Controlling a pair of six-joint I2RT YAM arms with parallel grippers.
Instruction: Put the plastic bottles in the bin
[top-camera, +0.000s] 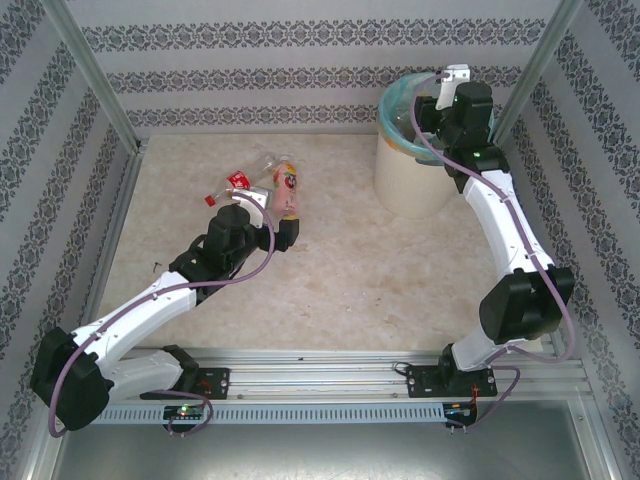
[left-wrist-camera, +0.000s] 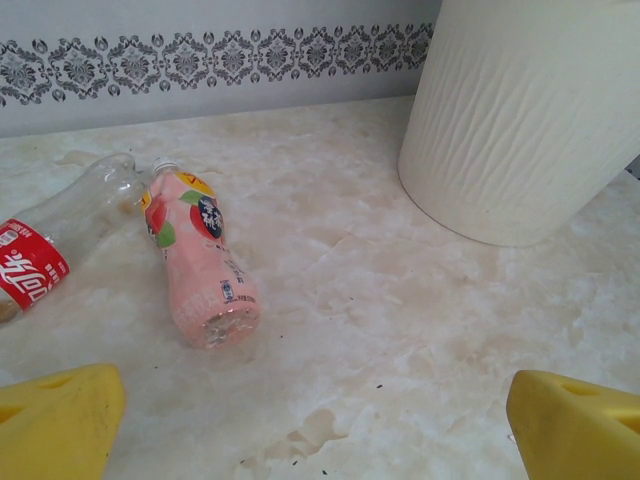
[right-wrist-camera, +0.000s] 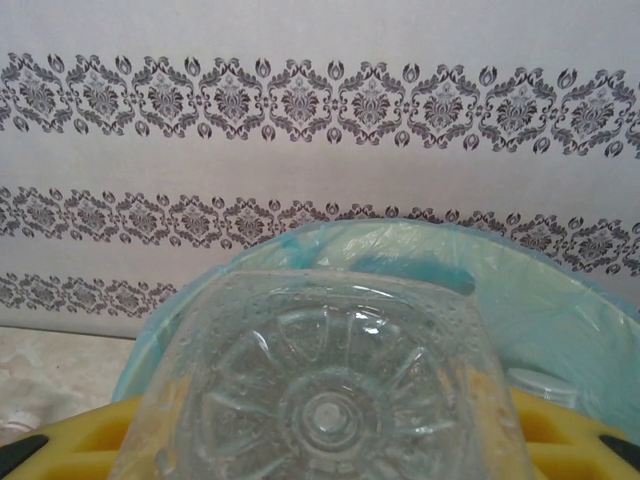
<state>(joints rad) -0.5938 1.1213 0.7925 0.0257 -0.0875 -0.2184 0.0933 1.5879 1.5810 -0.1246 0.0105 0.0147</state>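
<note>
At bin (top-camera: 405, 190) — R tool (right-wrist-camera: 320, 455) grips clear bottle (right-wrist-camera: 322, 350).

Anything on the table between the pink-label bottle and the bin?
No. In the left wrist view, the tabletop between the pink-label bottle and the bin is bare; the top view agrees.

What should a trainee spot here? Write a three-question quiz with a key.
1. How many bottles lie on the table ahead of the left gripper?
2. True or false: the left gripper is shut on a bottle.
3. The clear bottle in the right gripper is: A over the bin; B lying on the table; C passed to the left gripper.
Key: 1 two, the pink bottle and the red-label bottle; 2 false, it is open; 3 A.
</note>
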